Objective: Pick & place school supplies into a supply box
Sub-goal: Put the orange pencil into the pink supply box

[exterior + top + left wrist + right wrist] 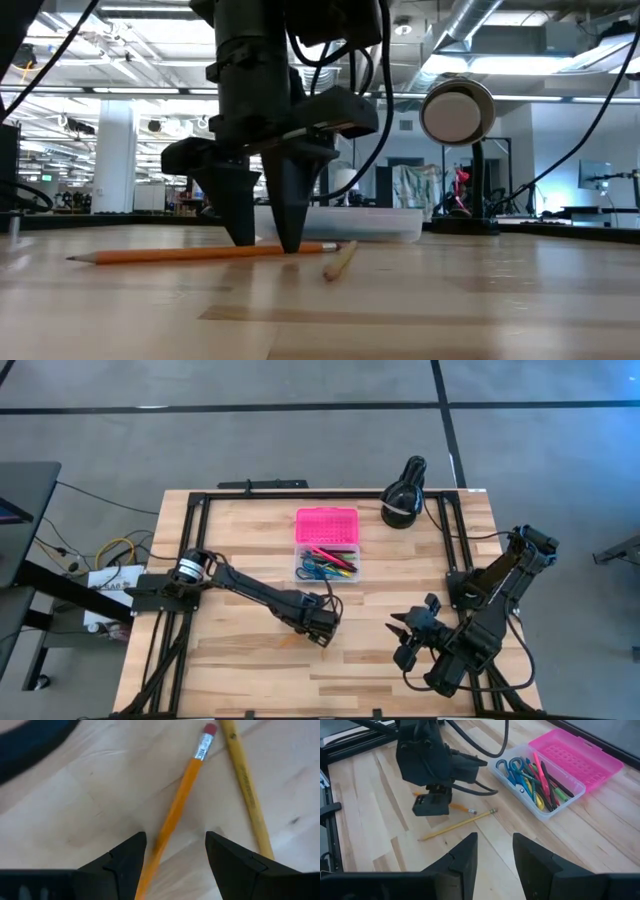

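1. Left gripper (pixel 266 240) stood low over the table (pixel 250 670), fingers spread, straddling the orange pencil (pixel 175 815) without pinching it.
2. Right gripper (pixel 408 630) waited apart, fingers parted, empty.
3. Judgement: fingers should close squarely across the shaft, near mid-length, clear of the yellow pencil (pixel 245 785) just beside.
4. Orange pencil lay flat in front of the supply box (pixel 327 546); in the low view its long axis ran across the picture, tip left.

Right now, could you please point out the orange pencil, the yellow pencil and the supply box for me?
orange pencil (pixel 182 790): left wrist view, on its shaft below the metal ferrule.
yellow pencil (pixel 457 825): right wrist view, mid-shaft.
supply box (pixel 580 757): right wrist view, on the open pink lid.
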